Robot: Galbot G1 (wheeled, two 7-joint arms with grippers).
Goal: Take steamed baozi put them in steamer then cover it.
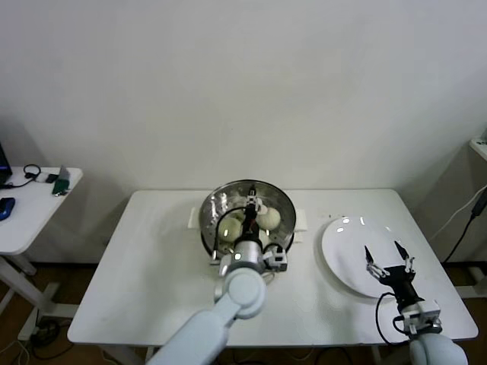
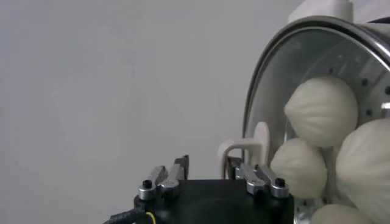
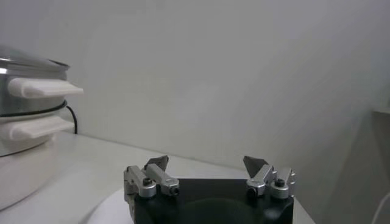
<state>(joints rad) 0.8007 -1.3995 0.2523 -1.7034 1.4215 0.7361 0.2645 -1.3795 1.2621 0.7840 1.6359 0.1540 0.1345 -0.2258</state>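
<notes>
White table [image 1: 152, 258] fills the scene, with the steel steamer [image 1: 217, 205] at its middle and the glass cover [image 2: 268, 91] seated on it. Four baozi [image 2: 322, 111] sit inside, under the glass. Over the lid reaches the left arm, wrist held level, left gripper [image 1: 253, 202] at the white handle [image 2: 244, 149], jaws partly released around it. Right gripper [image 1: 385, 255] hovers over the white plate [image 1: 342, 247], jaws spread, holding nothing.

The steamer [image 1: 249, 214] stands mid-table with its lid [image 2: 277, 67] on, so the buns [image 2: 321, 109] inside are closed off from above. Left of the steamer the table [image 1: 144, 258] lies bare; right of it sits a white plate [image 1: 346, 243] (the open right gripper [image 1: 386, 255] hovers there).
</notes>
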